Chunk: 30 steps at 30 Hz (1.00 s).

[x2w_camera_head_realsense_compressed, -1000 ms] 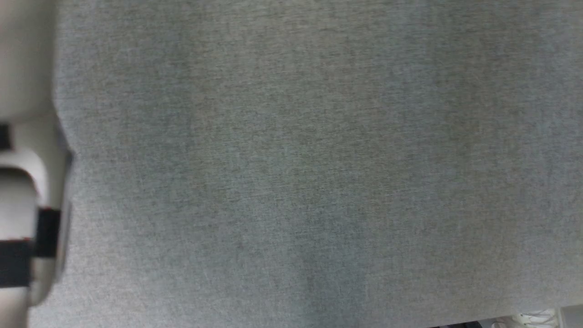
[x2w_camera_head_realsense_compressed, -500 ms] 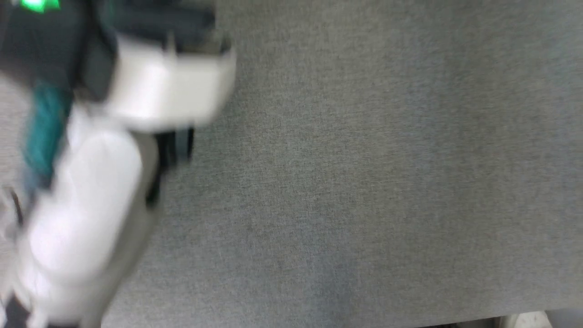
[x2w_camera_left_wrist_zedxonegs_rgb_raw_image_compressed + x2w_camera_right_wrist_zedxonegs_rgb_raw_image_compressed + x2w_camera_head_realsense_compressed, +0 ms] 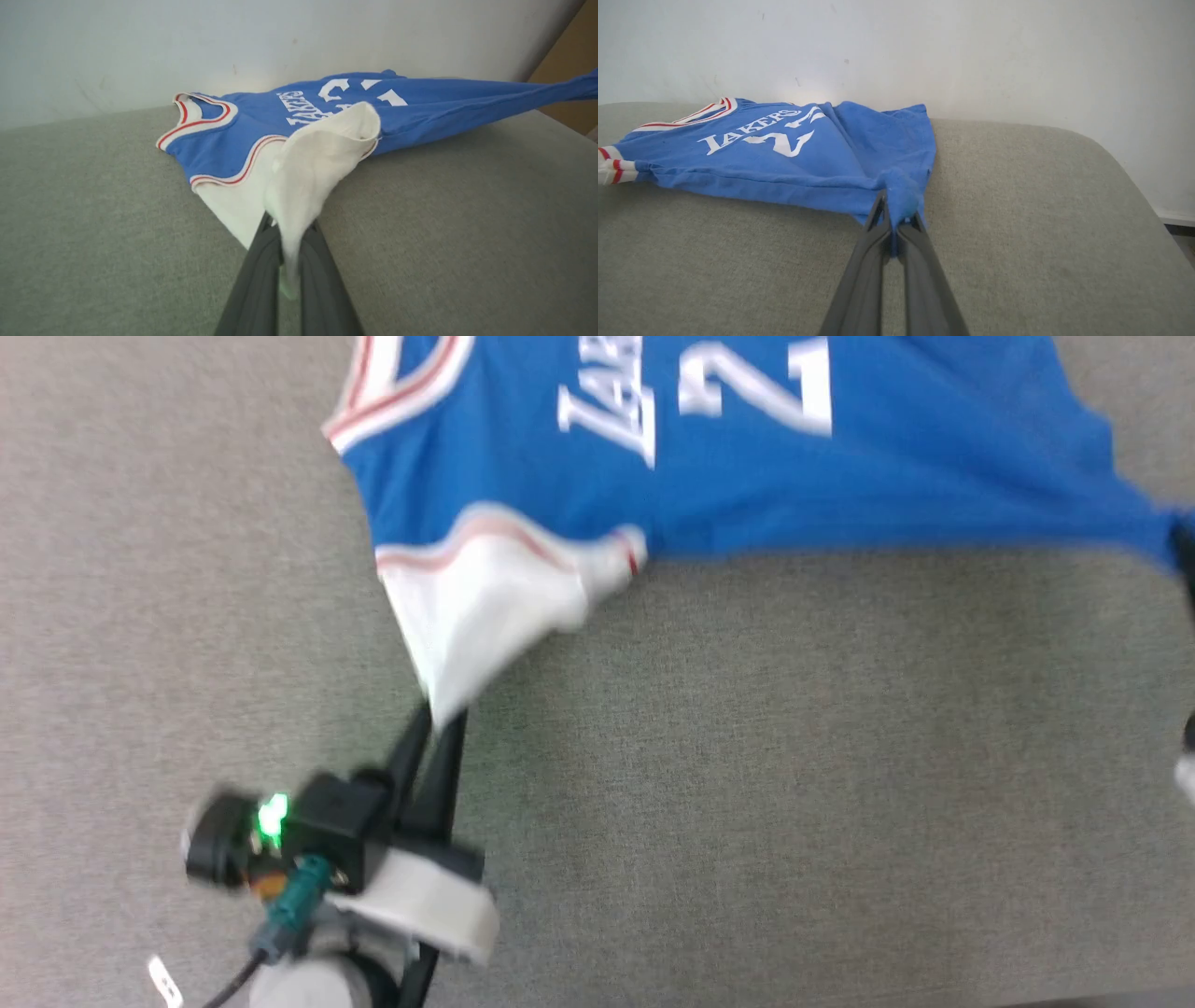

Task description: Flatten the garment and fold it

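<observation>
Blue garment (image 3: 794, 158) | white lettering (image 3: 747, 128) "LAKERS" | left claw (image 3: 290, 225) clamped on white sleeve (image 3: 322, 154) | right claw (image 3: 897, 211) clamped on blue hem (image 3: 902, 186)

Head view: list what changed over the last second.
The arms moved: the blue jersey and the left gripper, shut on its white sleeve, came into view. The right gripper pinches the blue hem corner. The grey fabric surface stayed underneath.

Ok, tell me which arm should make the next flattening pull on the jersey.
Probably left: the left gripper pinches the crumpled white sleeve, which looks slack; the right gripper holds a hem corner pulled taut.
</observation>
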Available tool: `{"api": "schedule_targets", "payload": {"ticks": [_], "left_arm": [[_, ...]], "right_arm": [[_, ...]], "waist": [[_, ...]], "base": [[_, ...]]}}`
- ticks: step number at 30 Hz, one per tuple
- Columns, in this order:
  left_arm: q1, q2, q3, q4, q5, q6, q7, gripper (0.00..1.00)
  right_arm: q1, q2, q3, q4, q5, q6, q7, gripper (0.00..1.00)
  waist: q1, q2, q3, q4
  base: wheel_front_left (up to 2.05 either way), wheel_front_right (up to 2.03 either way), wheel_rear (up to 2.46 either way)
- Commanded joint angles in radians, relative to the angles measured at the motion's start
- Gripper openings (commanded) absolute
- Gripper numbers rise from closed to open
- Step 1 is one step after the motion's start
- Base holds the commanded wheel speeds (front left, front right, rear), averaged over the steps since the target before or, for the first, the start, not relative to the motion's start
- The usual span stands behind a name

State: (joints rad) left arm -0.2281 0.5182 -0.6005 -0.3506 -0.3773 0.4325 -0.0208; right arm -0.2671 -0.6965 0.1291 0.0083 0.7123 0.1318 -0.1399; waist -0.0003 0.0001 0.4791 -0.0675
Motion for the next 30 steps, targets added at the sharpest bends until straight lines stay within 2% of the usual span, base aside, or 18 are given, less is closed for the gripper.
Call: {"api": "schedule_targets", "payload": {"ticks": [1,8,13,23,30], "left_arm": [[0.020,0.009,-0.008,0.006,-0.011,-0.008,0.006,0.00],[0.155,0.066,-0.102,0.053,-0.115,-0.086,0.143,0.00],[0.210,0.089,-0.139,0.054,-0.196,-0.114,0.253,0.00],[0.332,0.141,-0.131,-0.008,-0.336,-0.085,0.372,0.00],[0.389,0.160,-0.129,-0.075,-0.402,-0.090,0.397,0.00]], "right_arm": [[0.022,0.008,-0.006,0.001,-0.007,-0.001,0.000,0.00],[0.198,0.013,-0.004,0.009,-0.005,-0.001,-0.003,0.00],[0.280,-0.003,0.017,0.018,0.011,-0.001,0.010,0.00],[0.426,-0.042,0.025,0.055,0.005,-0.001,0.100,0.00],[0.537,-0.054,0.018,0.001,0.055,-0.001,0.208,0.00]], "waist": [[0.0003,-0.0001,-0.058,0.013],[0.0003,-0.0001,-0.117,0.031],[0.0003,-0.0001,-0.145,0.047],[0.0003,-0.0001,-0.209,0.077],[0.0003,-0.0001,-0.239,0.093]], "base": [[0.00,0.00,0.00],[0.00,0.00,0.00],[0.00,0.00,0.00],[0.00,0.00,0.00],[0.00,0.00,0.00]]}}
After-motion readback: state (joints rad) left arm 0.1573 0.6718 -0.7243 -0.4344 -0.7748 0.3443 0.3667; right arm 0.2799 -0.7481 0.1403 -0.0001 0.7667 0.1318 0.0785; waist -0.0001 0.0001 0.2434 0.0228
